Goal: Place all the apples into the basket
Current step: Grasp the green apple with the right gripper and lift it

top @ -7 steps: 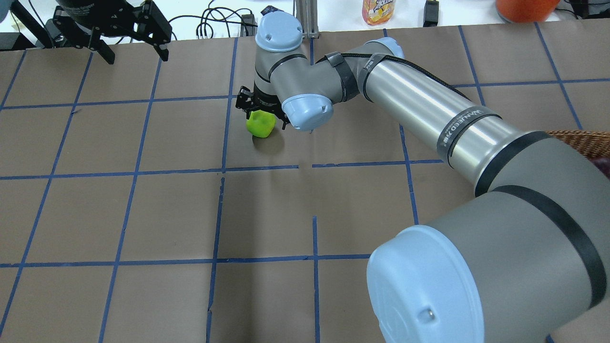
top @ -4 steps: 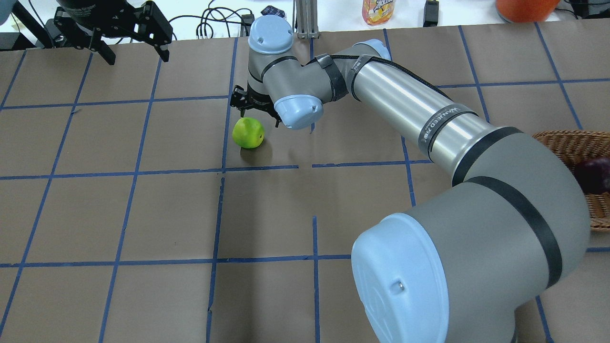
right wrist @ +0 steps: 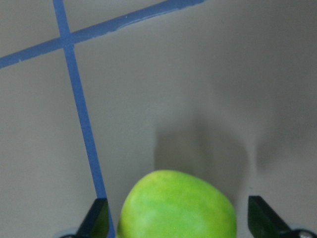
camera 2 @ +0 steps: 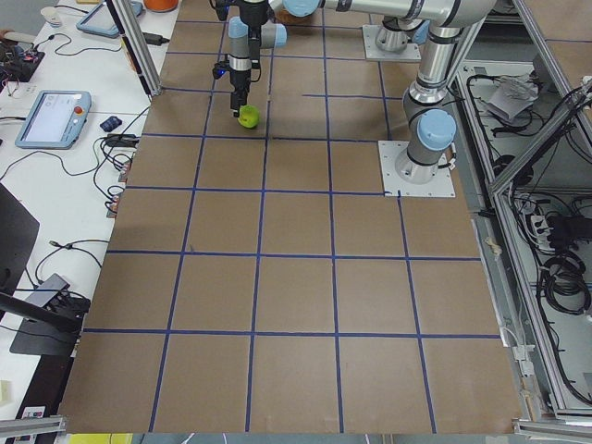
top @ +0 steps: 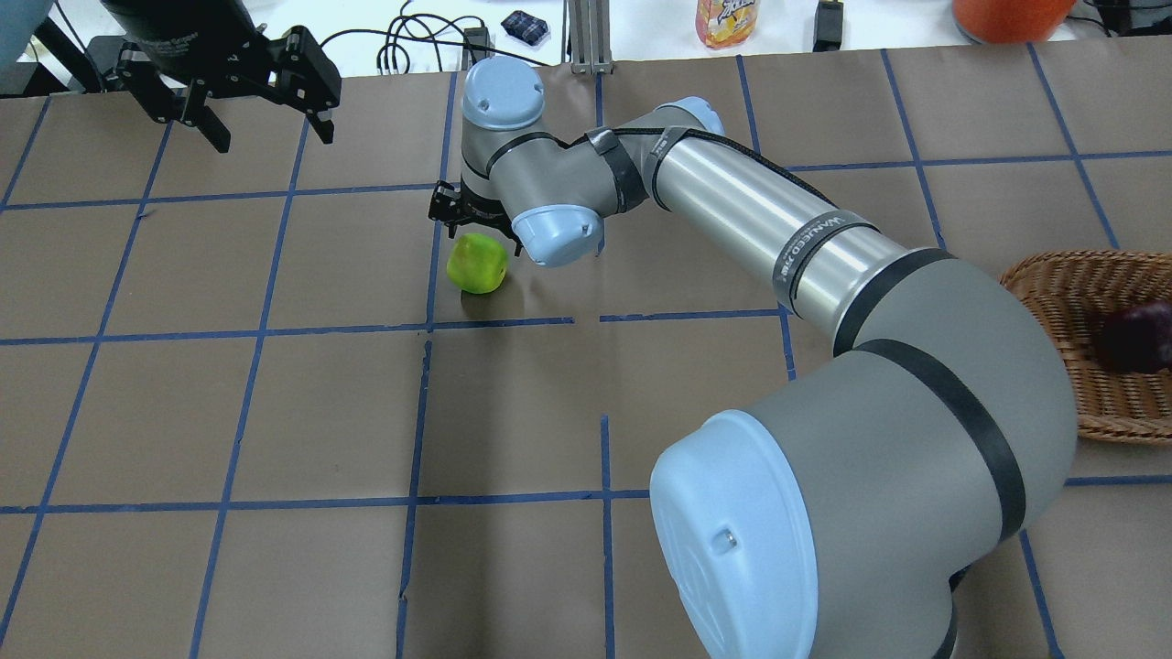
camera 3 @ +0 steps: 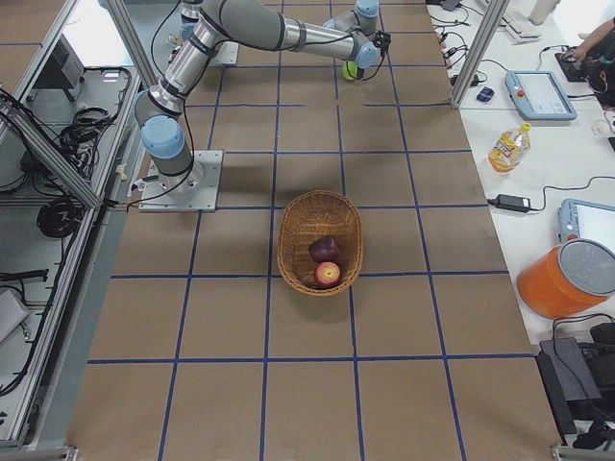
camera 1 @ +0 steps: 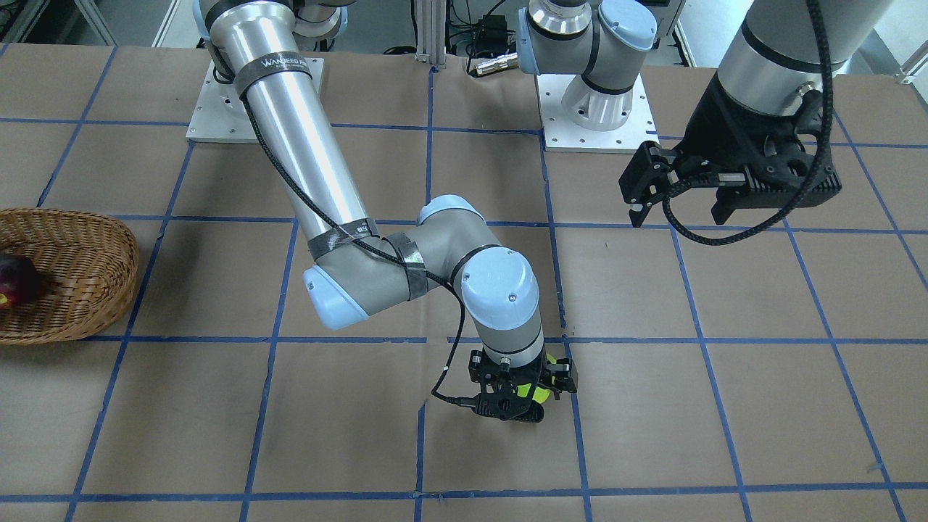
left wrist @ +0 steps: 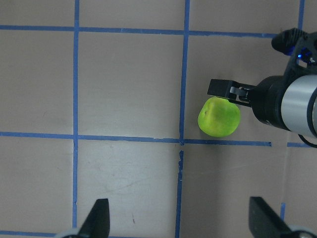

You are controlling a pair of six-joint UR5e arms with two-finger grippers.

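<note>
The green apple [top: 477, 264] sits on the table, well apart from the basket [camera 3: 288, 230] (already holding two apples). Just above the apple hangs the right gripper [camera 1: 518, 393], jaws spread, with the apple centred between them. The left gripper [top: 272, 137], also spread, is farther from the apple.

two apples [camera 3: 328, 274] in basket [camera 3: 307, 216], green apple [top: 477, 263] — outside

In the front-facing view the right tool [camera 1: 522, 391] hides most of the green apple [camera 1: 542, 394]. The overhead view's edge cuts off the basket [top: 1035, 275] and maroon apple [top: 1135, 337].
</note>
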